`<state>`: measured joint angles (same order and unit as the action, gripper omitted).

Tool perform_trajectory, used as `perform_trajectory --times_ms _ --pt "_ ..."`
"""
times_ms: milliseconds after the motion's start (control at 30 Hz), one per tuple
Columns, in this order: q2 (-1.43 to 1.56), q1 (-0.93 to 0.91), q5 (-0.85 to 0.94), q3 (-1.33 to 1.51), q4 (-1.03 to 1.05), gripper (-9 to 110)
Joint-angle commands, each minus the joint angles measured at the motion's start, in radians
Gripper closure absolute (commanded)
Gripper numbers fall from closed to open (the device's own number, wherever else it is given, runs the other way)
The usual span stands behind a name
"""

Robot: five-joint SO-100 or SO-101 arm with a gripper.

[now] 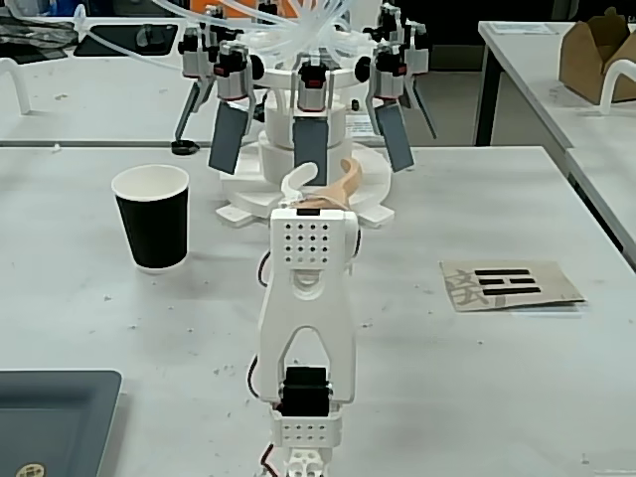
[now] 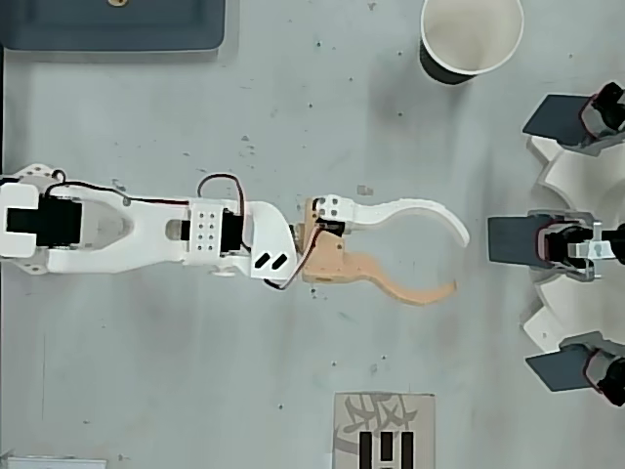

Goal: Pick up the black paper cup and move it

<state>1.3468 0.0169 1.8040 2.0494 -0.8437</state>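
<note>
The black paper cup (image 1: pixel 151 231) stands upright on the grey tabletop (image 1: pixel 477 348), at the far left in the fixed view and well apart from the arm. In the overhead view the hand (image 2: pixel 459 262) is spread open and empty, its white finger (image 2: pixel 420 210) and tan finger (image 2: pixel 410 288) pointing toward a white multi-armed rig (image 2: pixel 571 244) at the right edge. A printed card (image 1: pixel 509 284) lies right of the arm.

Black paper cup (image 2: pixel 469 39) top cut by overhead edge; gripper (image 1: pixel 320 186) fingertips visible beyond arm, fixed view.
</note>
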Motion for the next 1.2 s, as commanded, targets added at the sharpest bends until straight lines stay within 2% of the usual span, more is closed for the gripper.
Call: perform_trajectory --times_ms 0,667,1167 --pt "0.077 -0.006 -0.129 0.034 -0.092 98" --pt "0.092 -0.003 -0.132 0.060 -0.103 97" --pt "0.270 0.003 -0.121 0.261 -0.121 97"
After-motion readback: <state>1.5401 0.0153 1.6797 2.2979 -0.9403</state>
